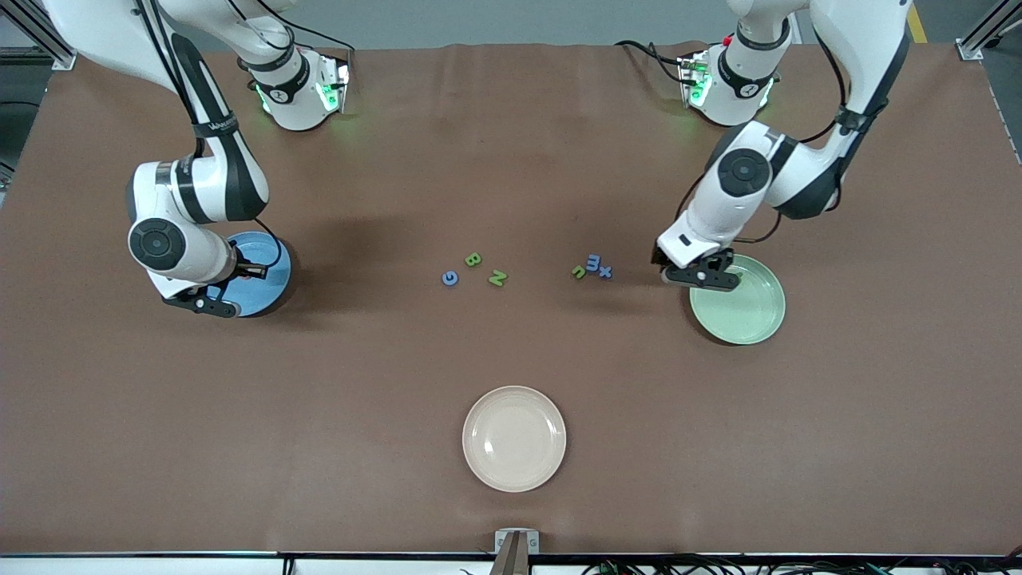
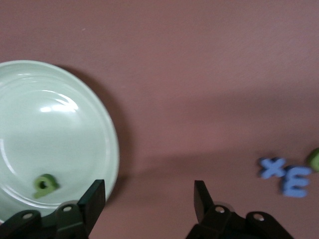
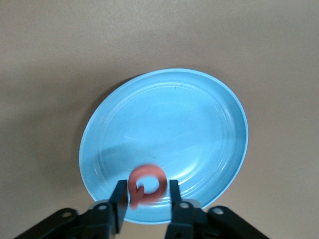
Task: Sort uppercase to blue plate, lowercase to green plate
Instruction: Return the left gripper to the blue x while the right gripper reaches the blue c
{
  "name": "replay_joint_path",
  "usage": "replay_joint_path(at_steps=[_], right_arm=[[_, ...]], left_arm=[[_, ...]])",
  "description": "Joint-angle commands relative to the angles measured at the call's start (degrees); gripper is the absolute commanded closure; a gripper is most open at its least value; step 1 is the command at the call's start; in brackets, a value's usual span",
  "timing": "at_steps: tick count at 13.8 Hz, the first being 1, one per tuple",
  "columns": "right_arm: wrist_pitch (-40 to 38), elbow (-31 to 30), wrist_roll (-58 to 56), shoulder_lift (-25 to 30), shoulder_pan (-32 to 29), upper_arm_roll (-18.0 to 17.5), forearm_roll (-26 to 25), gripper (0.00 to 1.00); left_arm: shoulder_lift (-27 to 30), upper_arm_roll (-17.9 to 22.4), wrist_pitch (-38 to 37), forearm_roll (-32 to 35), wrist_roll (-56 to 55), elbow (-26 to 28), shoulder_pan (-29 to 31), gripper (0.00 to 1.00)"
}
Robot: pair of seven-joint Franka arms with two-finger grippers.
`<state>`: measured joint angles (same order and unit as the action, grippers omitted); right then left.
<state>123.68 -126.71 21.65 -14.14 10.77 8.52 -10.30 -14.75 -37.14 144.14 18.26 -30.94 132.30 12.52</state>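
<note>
Currently right gripper (image 3: 145, 199) over blue plate (image 3: 199, 114), fingers flanking red Q (image 3: 146, 185), grip unclear; left gripper (image 2: 149, 199) spread over green plate (image 2: 75, 114) rim, green d (image 2: 45, 184) in plate; next: G (image 1: 450, 278) at 9 o'clock of N (image 1: 497, 278)

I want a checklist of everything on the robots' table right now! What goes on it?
Surface: brown table, bare between the things listed.
Job's things: blue plate with the red Q over it; green plate holding one green letter. G, B, N and u, m, x lie mid-table.
Clutter: cream plate, nearest the front camera.
Grippers: left gripper open, over the green plate's edge. Right gripper over the blue plate, the Q between its fingers; cannot tell if gripped.
Cables: black cables on both arms and along the table's near edge.
Surroundings: grey floor, metal frame parts, a yellow floor strip.
</note>
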Motion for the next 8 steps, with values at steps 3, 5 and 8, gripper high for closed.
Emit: replay_joint_path(at_steps=[3, 5, 8], right_arm=[[-0.6, -1.1, 1.1, 3.1, 0.8, -1.3, -0.7, 0.00], [-1.4, -1.1, 1.5, 4.4, 2.3, -1.4, 3.5, 0.00], [-0.9, -0.9, 3.4, 4.6, 4.3, -1.3, 12.7, 0.00]], left_arm=[[-7.4, 0.0, -0.2, 0.9, -18.1, -6.7, -5.1, 0.16], [-8.5, 0.0, -0.1, 0.9, -26.3, -7.4, -6.1, 0.03], [-10.2, 0.1, 0.0, 2.0, -34.8, -8.7, -7.8, 0.01]])
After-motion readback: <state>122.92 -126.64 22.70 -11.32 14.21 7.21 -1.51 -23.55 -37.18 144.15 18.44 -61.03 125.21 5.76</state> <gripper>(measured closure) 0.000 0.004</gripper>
